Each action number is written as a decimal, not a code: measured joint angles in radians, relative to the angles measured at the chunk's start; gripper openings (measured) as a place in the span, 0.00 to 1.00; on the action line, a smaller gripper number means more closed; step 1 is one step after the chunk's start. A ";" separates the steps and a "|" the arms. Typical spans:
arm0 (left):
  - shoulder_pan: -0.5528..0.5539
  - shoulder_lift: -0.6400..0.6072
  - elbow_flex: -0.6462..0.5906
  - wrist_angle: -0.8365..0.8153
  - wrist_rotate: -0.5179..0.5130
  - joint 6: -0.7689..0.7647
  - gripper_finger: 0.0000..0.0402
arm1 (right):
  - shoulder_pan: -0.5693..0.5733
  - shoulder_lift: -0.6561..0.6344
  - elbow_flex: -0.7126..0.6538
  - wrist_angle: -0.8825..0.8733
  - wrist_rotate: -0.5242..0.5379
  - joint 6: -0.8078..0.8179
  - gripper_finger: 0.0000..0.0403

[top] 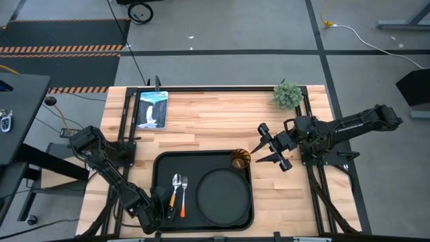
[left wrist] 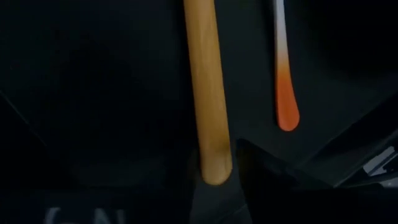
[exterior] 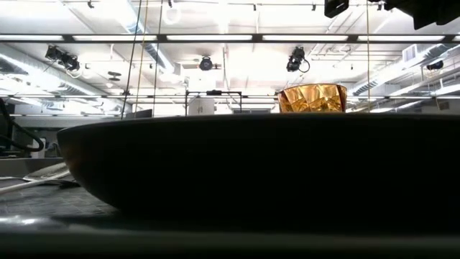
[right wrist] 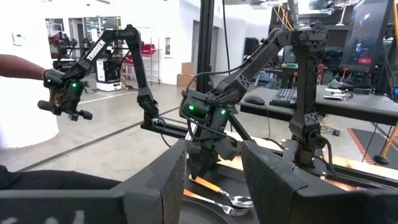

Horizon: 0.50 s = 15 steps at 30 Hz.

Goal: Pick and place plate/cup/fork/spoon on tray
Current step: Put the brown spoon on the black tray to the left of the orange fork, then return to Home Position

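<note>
Cutlery lies on the tray's [top: 160, 165] left side: the spoon [top: 176, 188] just beside the fork [top: 183, 195], with the left hand [top: 169, 207] low at the spoon's handle end, its fingers apart on either side of that tip. The plate [top: 224, 195] fills the tray's right half and the cup [top: 240, 158] stands at its far right corner. Right hand [top: 274, 149] hovers over the bench [top: 222, 121] near the cup, fingers spread

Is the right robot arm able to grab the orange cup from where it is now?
Probably yes. The right gripper hangs open just beside the cup, which stands in the tray's corner. Nothing sits between them, and the plate lies on the cup's other side. The left gripper is busy far away at the spoon.
</note>
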 joint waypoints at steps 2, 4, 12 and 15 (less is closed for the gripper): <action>0.002 -0.001 0.000 -0.003 0.000 -0.002 0.34 | 0.000 0.000 0.000 -0.001 0.000 0.000 0.40; 0.004 -0.002 0.001 -0.009 0.000 -0.006 0.41 | 0.000 0.000 0.000 -0.001 0.000 -0.001 0.40; 0.010 -0.020 0.002 -0.033 0.079 0.019 0.59 | 0.000 0.000 0.000 0.000 0.000 -0.013 0.40; 0.008 -0.051 -0.002 -0.068 0.098 0.018 0.59 | 0.000 0.000 0.000 -0.001 0.000 -0.013 0.40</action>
